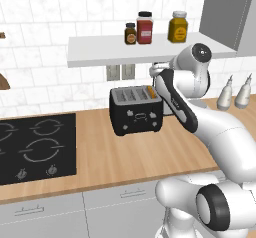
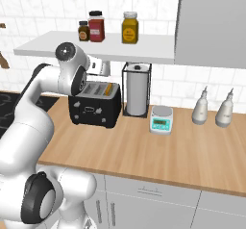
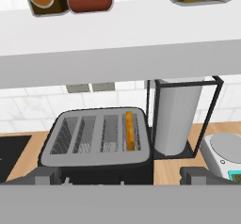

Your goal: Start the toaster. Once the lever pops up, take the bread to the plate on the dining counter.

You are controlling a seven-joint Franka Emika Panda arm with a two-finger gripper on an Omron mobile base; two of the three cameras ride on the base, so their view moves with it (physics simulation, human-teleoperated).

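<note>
Gripper spread wide above the toaster, bread sunk in a slot.

Left base view: the black boxy four-slot toaster [image 1: 136,110] stands near the back edge of the light-brown wooden surface [image 1: 130,157].
Right base view: the tan bread slice [image 2: 108,88] sits in its outermost slot.
Hand view: the gripper [image 3: 120,175] hangs open over the toaster's front.

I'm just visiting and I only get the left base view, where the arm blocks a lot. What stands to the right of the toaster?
Observer: A paper towel roll, close beside the toaster.
Operator: Anything past that?
Observer: A small kitchen scale on the worktop.
Operator: And is the toaster loaded?
Observer: Yes. The hand view shows bread in the slot nearest the roll, and nothing else is loaded.
</note>
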